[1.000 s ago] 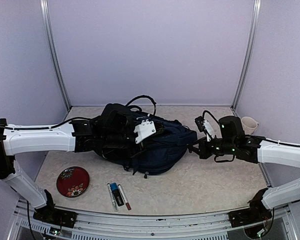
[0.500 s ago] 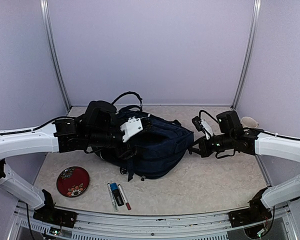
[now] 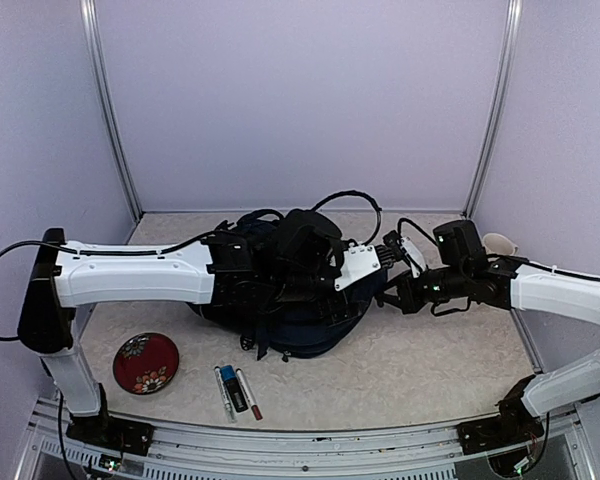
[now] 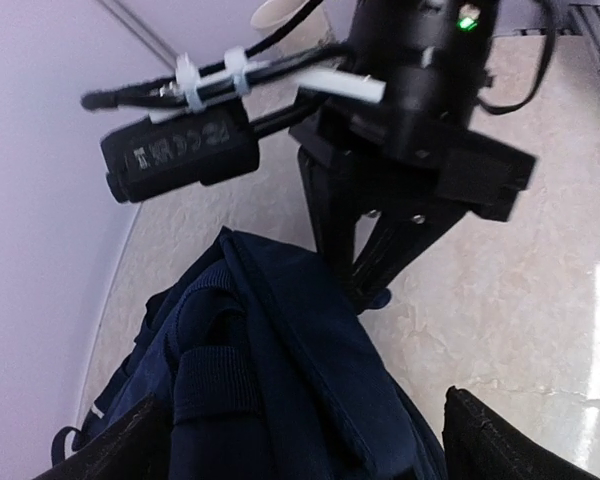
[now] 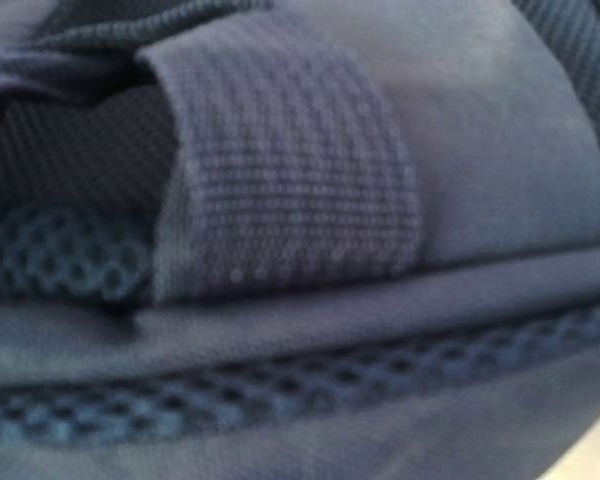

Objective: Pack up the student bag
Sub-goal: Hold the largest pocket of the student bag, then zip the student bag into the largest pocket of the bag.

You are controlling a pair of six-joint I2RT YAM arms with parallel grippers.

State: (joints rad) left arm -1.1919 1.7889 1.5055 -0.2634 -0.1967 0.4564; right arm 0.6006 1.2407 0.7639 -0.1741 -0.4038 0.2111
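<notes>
Fabric of the student bag (image 3: 302, 330) is filling my right wrist view from edge to edge: a ribbed webbing strap (image 5: 290, 160) is crossing navy cloth, with open mesh running below it. The bag is lying slumped on its side in the middle of the counter (image 3: 430, 370), its dark straps trailing off its front edge.

I am clenching my right claw (image 4: 368, 282) on the bag's right end. From the left wrist view, both of its black fingers are converging on a small fold of navy cloth and pinching it well above the counter.

I am reaching my left arm (image 3: 140, 275) right across the top of the bag, so that my left claw (image 4: 302, 415) is hanging over the bag's right half, facing the right claw. This claw is released: its fingers (image 4: 130, 445) are standing wide apart at the bottom corners of its own view, with the bag's rumpled top between them, and I cannot tell whether they are touching the cloth.

In front of the bag, a few pens (image 3: 237, 392) are lying side by side. A red plate (image 3: 145, 362) with a flower pattern is sitting off the bag's front left corner. A pale cup (image 3: 498, 243) is standing well to the right of the bag, behind my right arm.
</notes>
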